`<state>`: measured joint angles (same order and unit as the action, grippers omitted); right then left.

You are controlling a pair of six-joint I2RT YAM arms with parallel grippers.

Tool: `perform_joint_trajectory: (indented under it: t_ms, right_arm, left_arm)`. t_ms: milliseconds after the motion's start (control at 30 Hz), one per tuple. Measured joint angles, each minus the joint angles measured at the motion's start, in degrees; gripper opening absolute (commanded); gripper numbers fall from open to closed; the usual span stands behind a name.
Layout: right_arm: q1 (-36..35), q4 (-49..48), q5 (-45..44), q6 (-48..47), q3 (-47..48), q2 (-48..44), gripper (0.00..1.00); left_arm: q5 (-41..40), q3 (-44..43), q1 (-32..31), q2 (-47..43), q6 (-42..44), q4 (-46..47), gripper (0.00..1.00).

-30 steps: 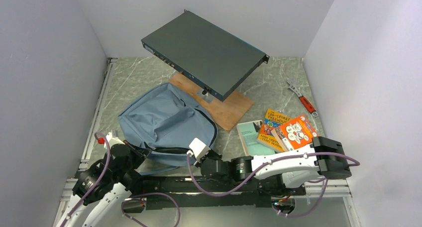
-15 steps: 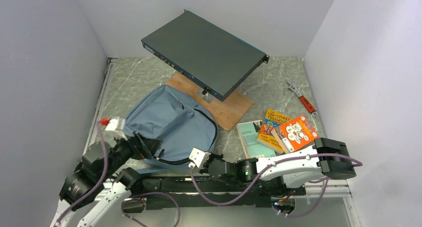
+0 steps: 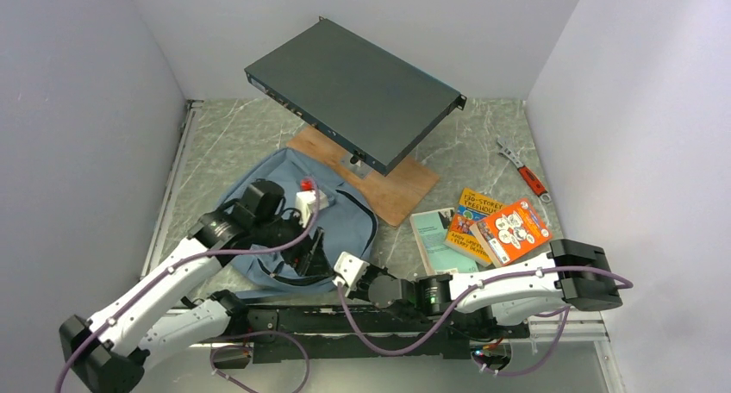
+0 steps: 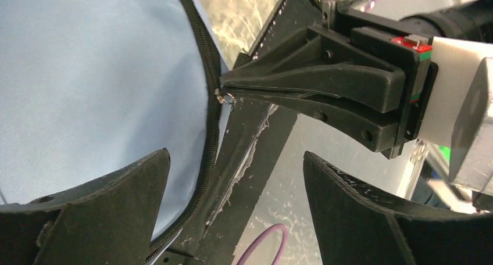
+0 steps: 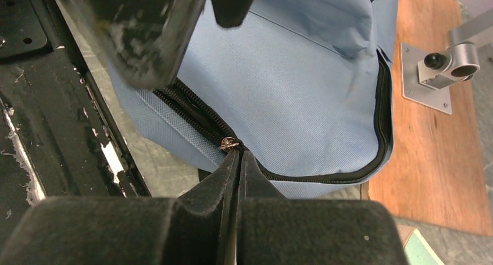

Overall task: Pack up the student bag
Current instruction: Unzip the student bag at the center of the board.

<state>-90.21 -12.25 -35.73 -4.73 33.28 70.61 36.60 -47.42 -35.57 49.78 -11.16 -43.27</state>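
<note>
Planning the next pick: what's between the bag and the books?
Top view: the board's near corner, then bare table, between bag and books.

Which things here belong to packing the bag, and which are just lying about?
Job: bag, its zip pull, books, right hand shut at the pull.
Lying about: metal box, wooden board, wrench.

We see the student bag (image 3: 349, 225) lying flat, the left gripper (image 3: 312, 255) pointing down over its near half and the right gripper (image 3: 334, 278) reaching its near edge. Past the bag's far right corner a dark metal box (image 3: 353, 87) tilts above a wooden board (image 3: 405, 195); right of the bag lie books (image 3: 496, 225) and, farther, a wrench (image 3: 524, 171).
</note>
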Motion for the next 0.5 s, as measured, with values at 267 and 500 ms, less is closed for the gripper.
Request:
perform_joint_trajectory:
  t_ms: [267,500]
  right_arm:
    - [0.0,-1.22,0.0,1.36,-1.55,-1.57,0.0]
    - [0.0,-1.31,0.07,1.42,-2.4,-5.05,0.0]
  left_arm:
    - [-2.49,-0.57,-8.7,8.0,0.28,0.96,0.54]
    - [-9.57,0.31,-10.88,8.24,-2.16,3.45,0.47]
